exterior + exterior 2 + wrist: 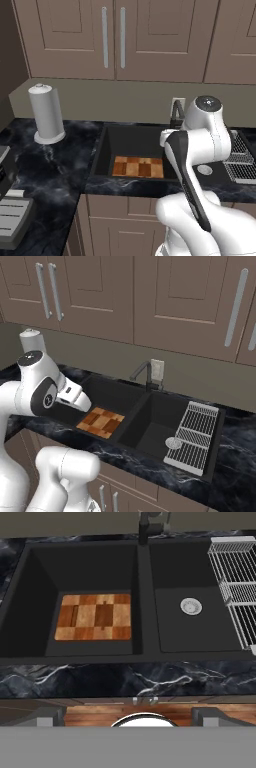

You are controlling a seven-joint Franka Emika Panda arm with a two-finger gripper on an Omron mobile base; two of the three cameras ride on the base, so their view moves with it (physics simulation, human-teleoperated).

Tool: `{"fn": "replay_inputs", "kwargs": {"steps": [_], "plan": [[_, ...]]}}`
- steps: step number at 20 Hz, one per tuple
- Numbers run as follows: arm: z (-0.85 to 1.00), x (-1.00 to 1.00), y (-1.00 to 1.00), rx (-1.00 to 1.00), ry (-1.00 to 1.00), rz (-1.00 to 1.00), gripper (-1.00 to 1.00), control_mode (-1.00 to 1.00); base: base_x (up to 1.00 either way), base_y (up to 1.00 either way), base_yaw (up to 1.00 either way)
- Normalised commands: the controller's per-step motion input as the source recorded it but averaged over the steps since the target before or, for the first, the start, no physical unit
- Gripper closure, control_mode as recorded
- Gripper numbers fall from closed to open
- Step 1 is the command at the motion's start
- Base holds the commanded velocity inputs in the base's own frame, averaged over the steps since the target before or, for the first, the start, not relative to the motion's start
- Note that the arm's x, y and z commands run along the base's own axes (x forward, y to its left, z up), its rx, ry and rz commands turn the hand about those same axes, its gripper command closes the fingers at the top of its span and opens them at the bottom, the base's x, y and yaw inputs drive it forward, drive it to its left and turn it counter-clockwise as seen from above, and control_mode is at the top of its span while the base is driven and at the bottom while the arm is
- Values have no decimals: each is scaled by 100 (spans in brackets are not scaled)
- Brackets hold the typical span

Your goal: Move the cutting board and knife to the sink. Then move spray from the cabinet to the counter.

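Note:
The checkered wooden cutting board (138, 167) (100, 422) (94, 617) lies flat on the floor of the sink's left basin (35, 587). The knife is out of view. The spray is hidden; the doors of the brown wall cabinet (115, 35) are shut. My gripper (129, 717) hangs above the front edge of the black veined counter (125, 679), looking down into the sink. It is open, its two fingertips (50, 716) far apart with nothing between them. My white hand (75, 395) shows left of the board.
A white paper-towel roll (46, 112) stands on the counter left of the sink. A dark faucet (142, 373) rises behind the divider. A wire rack (195, 436) lies over the right basin beside the drain (190, 606). A grey appliance (10, 215) sits at far left.

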Motion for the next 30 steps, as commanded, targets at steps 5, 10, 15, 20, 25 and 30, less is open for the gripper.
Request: {"fn": "replay_inputs", "kwargs": {"steps": [5,10,15,20,25,30], "plan": [[0,0,0,0,0,0,-100,-100,0,0,0],[0,0,0,0,0,0,-100,-100,0,0,0],[0,-1,0,0,0,0,-100,100,-8,1,0],[0,0,0,0,0,0,-100,100,-29,1,0],[0,0,0,0,0,0,-100,100,-53,5,0],[0,0,0,0,0,0,-100,100,-44,8,-2]]}}
